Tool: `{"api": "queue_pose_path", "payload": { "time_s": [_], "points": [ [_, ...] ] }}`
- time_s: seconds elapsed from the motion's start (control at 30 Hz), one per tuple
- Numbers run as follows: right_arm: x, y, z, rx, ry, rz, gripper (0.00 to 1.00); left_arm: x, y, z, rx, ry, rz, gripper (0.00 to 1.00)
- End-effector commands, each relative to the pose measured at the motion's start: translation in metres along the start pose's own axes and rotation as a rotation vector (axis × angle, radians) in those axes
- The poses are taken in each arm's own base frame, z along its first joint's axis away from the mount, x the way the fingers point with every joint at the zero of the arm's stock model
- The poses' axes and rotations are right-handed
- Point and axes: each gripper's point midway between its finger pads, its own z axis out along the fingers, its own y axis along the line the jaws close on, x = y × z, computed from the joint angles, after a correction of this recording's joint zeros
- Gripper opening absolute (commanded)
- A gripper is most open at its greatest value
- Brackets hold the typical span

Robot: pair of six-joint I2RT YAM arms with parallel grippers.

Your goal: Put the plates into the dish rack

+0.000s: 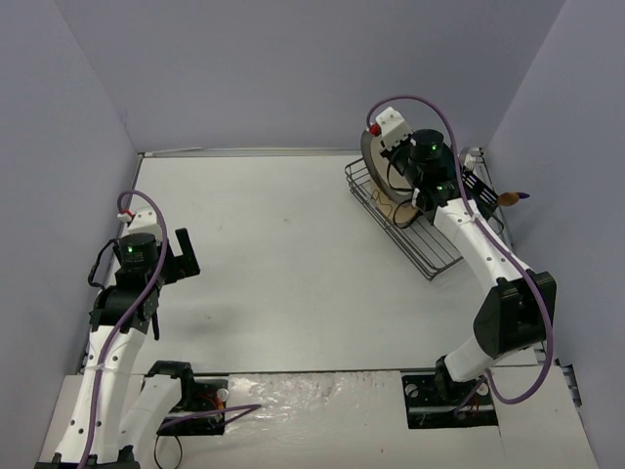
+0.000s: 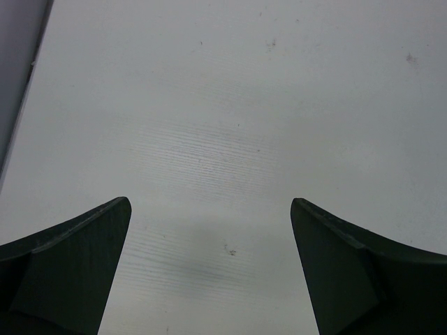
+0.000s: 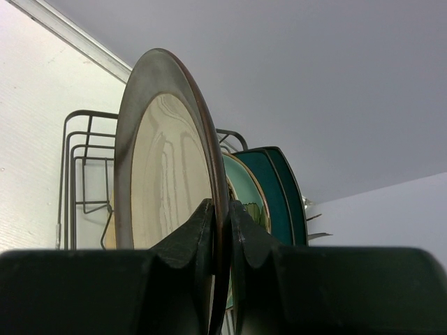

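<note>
The right jaws are pinched narrow on the rim of the cream plate with dark-grey rim. The plate stands upright at the dish rack, though whether its edge sits in a slot is hidden from view. Just behind it, also on edge, stand a mint plate and two dark teal plates. The left jaws gape wide above the bare bench, well apart from the rack.

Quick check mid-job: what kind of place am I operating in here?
Probably a lab test cell, not a kitchen: a plain white table boxed in by blank lilac-grey walls, with a wire dish rack of plates set out as the prop.
</note>
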Motion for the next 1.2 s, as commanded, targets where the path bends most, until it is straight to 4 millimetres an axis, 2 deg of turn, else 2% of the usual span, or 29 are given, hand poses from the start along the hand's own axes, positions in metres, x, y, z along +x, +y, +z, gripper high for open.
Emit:
{"api": "queue_pose_path", "payload": {
  "time_s": [0.0,0.23,0.4,0.8,0.87,0.93,0.97,1.0,1.03,1.07,1.17],
  "points": [
    [-0.076,-0.073,-0.024,0.218,-0.261,0.024,0.00,-0.018,-0.001,-0.003,0.004,-0.056,0.006,0.97],
    [-0.052,-0.051,-0.001,0.145,-0.225,0.031,0.00,-0.018,-0.001,-0.004,0.005,-0.061,0.007,0.97],
    [-0.038,-0.034,0.006,0.099,-0.210,0.057,0.00,-0.018,-0.002,-0.003,0.008,-0.060,0.007,0.97],
    [0.012,0.009,0.025,0.003,-0.112,0.156,0.02,-0.018,-0.002,-0.002,0.009,-0.055,0.010,0.97],
    [0.019,0.014,0.026,-0.011,-0.093,0.185,0.12,-0.018,-0.002,-0.002,0.010,-0.056,0.011,0.97],
    [0.022,0.017,0.024,-0.019,-0.079,0.204,0.27,-0.018,-0.002,-0.002,0.009,-0.057,0.010,0.97],
    [0.018,0.015,0.020,-0.017,-0.090,0.217,0.38,-0.018,-0.002,-0.002,0.010,-0.057,0.011,0.97],
    [0.014,0.013,0.016,-0.014,-0.098,0.229,0.44,-0.019,-0.002,-0.002,0.010,-0.057,0.011,0.97],
    [0.011,0.011,0.013,-0.010,-0.106,0.240,0.46,-0.019,-0.002,-0.002,0.009,-0.057,0.010,0.97],
    [0.009,0.010,0.010,-0.008,-0.111,0.248,0.54,-0.019,-0.002,-0.003,0.009,-0.058,0.010,0.97],
    [-0.005,0.002,-0.002,-0.002,-0.139,0.267,0.69,-0.019,-0.003,-0.003,0.013,-0.060,0.010,0.97]
  ]
}}
